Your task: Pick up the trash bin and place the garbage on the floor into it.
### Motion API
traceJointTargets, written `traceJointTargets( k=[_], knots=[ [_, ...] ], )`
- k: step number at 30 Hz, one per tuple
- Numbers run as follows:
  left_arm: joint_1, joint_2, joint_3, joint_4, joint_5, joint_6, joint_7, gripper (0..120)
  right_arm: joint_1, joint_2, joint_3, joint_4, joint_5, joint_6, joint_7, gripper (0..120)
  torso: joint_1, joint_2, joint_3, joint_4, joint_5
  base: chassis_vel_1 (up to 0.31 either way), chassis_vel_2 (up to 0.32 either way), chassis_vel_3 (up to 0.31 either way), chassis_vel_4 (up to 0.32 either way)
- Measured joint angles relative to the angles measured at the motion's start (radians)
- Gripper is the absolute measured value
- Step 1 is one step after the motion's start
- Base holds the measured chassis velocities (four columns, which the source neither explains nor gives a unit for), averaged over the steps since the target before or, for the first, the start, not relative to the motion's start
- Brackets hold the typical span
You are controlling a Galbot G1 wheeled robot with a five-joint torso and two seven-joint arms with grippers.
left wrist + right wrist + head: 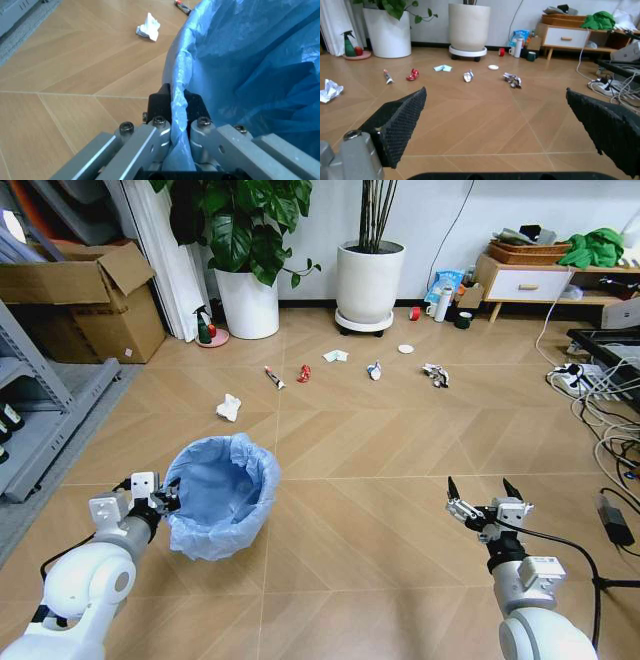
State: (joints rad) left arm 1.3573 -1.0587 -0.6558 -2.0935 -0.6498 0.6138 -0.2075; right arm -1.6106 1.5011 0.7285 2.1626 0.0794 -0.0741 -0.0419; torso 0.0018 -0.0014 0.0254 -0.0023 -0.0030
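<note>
My left gripper [168, 498] is shut on the rim of the trash bin [222, 492], a small round bin lined with a crinkly light-blue bag, held above the floor [350, 520]. In the left wrist view its fingers [159, 108] pinch the bag-covered rim [180, 101]. My right gripper [484, 490] hangs open and empty at the right, its wide-spread fingers [400, 123] framing the garbage: a white tissue [229, 407], thin tube [273, 377], red wrapper [304, 373], white scrap [336, 356], crumpled wrapper [375, 370], white disc [405, 349] and printed wrapper [436, 374].
Two large white plant pots [248, 302] [369, 283] stand at the back wall. Cardboard boxes [85, 305] and a grey shelf [40, 405] sit left. A low cabinet [530, 280], cables and a power strip [590, 385] lie right. A spray bottle [204, 327] stands by the left pot.
</note>
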Motion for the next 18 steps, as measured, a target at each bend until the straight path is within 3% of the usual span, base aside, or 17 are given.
traceJointTargets(
  k=[18],
  knots=[
    [0.005,0.001,0.003,-0.01,0.001,0.0,0.005,0,-0.003,0.011,-0.009,-0.002,-0.018,0.004,-0.004,100,0.0,0.0,0.0,0.0001,0.0,-0.02,0.136,0.022,-0.126]
  ],
)
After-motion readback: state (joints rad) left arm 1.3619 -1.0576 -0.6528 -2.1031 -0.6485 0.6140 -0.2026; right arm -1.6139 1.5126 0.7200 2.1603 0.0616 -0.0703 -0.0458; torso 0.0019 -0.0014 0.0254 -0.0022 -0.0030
